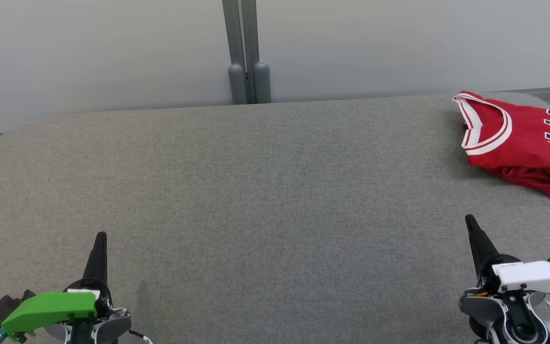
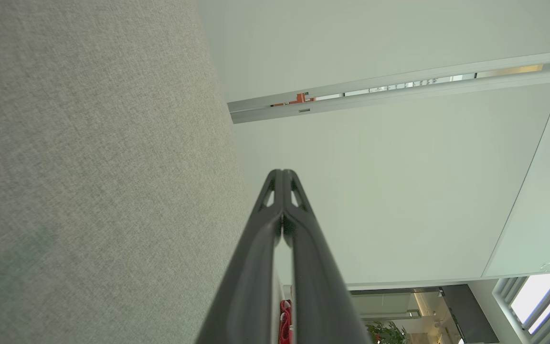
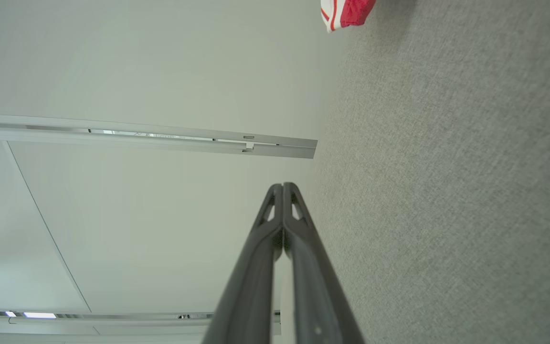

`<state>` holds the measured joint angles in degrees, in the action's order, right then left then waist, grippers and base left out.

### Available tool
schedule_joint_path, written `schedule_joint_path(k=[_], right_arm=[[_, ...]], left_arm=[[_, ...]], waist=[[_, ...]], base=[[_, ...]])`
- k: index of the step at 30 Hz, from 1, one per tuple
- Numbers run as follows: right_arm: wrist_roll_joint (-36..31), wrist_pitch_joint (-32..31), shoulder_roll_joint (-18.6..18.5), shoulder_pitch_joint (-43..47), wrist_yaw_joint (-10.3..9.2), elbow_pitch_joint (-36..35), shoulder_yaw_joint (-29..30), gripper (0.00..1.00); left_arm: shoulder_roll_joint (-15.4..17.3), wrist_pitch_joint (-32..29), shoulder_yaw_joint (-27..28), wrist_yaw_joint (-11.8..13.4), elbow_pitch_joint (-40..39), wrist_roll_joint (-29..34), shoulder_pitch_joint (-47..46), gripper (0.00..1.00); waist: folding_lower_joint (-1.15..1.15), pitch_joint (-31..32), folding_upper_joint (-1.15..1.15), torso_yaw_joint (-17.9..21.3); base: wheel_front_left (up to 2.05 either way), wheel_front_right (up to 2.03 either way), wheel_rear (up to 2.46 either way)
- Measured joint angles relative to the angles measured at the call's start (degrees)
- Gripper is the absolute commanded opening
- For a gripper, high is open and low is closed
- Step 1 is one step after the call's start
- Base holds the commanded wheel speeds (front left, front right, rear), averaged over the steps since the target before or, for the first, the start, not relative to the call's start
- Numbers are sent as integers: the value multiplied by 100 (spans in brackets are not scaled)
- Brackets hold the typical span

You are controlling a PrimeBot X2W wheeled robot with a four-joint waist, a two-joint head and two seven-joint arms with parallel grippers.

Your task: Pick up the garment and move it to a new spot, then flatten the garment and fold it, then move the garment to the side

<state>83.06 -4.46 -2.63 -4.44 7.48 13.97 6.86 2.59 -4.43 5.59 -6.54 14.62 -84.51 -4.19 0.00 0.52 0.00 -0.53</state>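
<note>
The garment is a red jersey with white trim and dark lettering, lying folded at the far right of the grey fabric surface, partly cut off by the head view's edge. A corner of the garment shows at the top of the right wrist view. My left gripper rests at the lower left, shut and empty, far from the jersey. My right gripper stands at the lower right, shut and empty, a short way in front of the jersey. Both wrist views show the left gripper and right gripper with fingertips pressed together.
Pale wall panels rise behind the surface, with a grey post at the back middle. The surface's far edge is rounded at the left corner. A wide stretch of grey fabric lies between the two grippers.
</note>
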Motion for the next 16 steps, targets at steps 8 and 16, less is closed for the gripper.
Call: schedule_joint_path(k=[8,16], right_arm=[[361,-88,-5,-60,0,2,-12,0],[719,-160,-9,-116,0,3,-22,0]], left_arm=[[2,-82,34,-26,-19,-303,-60,0],[4,-161,67,-58,-38,-597,-124,0]], waist=[[0,-26,0,20],[0,-54,0,40]], base=[[0,0,0],[0,0,0]])
